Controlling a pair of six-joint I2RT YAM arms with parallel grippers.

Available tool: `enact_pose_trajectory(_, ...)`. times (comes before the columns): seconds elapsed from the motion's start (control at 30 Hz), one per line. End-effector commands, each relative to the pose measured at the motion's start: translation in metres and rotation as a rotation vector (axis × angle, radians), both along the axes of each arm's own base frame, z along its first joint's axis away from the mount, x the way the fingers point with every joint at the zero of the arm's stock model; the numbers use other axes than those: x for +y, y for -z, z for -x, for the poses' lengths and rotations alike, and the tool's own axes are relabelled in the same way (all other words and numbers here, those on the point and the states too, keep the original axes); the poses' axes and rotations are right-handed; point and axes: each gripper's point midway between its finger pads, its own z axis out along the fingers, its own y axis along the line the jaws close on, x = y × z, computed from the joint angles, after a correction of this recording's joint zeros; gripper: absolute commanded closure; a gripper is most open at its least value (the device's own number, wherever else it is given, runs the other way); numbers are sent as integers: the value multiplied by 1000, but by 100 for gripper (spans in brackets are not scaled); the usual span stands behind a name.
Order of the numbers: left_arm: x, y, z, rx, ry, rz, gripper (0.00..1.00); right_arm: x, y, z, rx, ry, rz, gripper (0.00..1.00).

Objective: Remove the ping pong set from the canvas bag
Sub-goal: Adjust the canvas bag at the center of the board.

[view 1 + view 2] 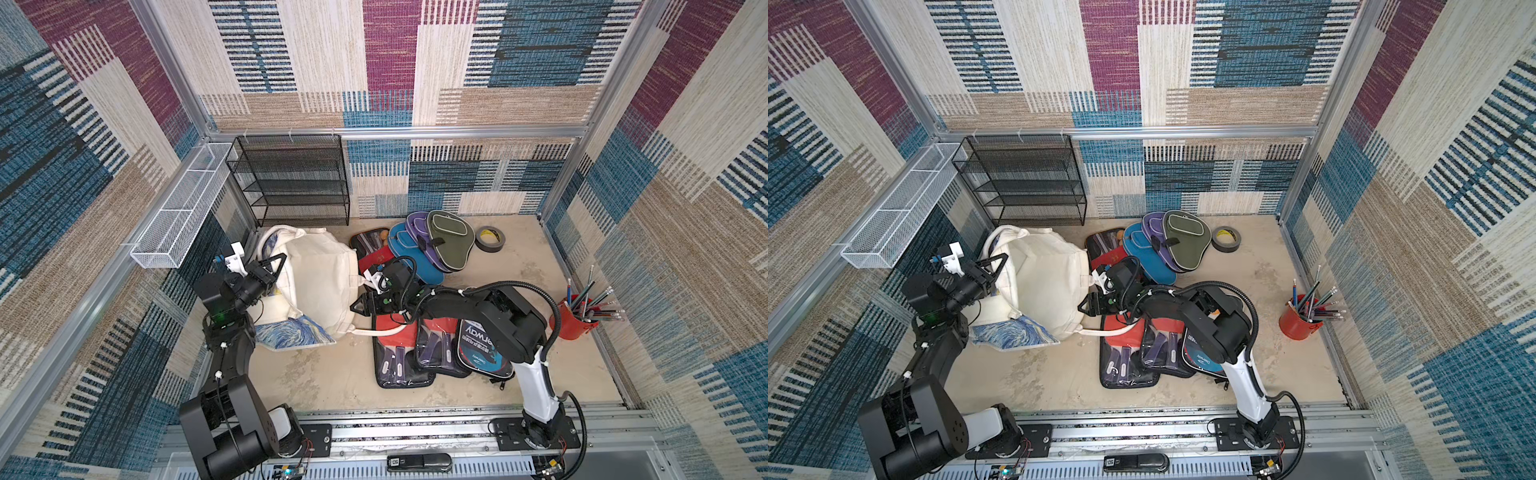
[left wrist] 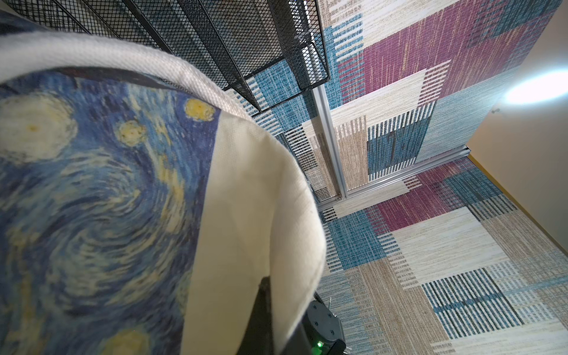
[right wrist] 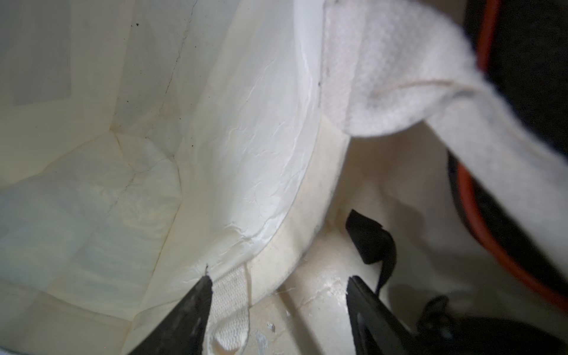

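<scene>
- Canvas bag [image 1: 320, 274] slumped on its side between my two grippers; its opening faces my right gripper [image 3: 278, 281].
- Right gripper spread, straddling the bag's rim hem, so it's the nearer arm for reaching in.
- Left gripper [image 1: 277, 266] pressed together on cloth at the bag's opposite side.
- No set visible inside the bag; ping pong sets [image 1: 401, 357] lie just outside the opening.

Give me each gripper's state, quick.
Left gripper: closed, pinching the rim of the canvas bag.
Right gripper: open at the bag's mouth, holding nothing.
</scene>
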Motion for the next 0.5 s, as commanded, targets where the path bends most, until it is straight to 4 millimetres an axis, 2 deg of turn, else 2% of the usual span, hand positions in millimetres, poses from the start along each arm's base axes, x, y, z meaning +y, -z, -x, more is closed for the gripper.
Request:
enact_pose_trajectory(0.0,-2,-8,2,-42,8,-17,100,8,1,-7,-6,7,-19,30)
enact_pose_trajectory(0.2,-1,-9,0,-44,9,-10,100,24,6,-15,-9,-4,-28,33)
enact_pose_trajectory(0.33,-1,-9,0,-45,9,-9,100,30,15,-17,2,-12,-25,41)
enact_pose_trajectory(0.4,-1,-9,0,-45,11,-9,100,31,17,-16,6,-13,-28,56)
enact_pose_trajectory(0.47,-1,-8,0,-44,10,-8,100,32,16,-16,5,-18,-34,81)
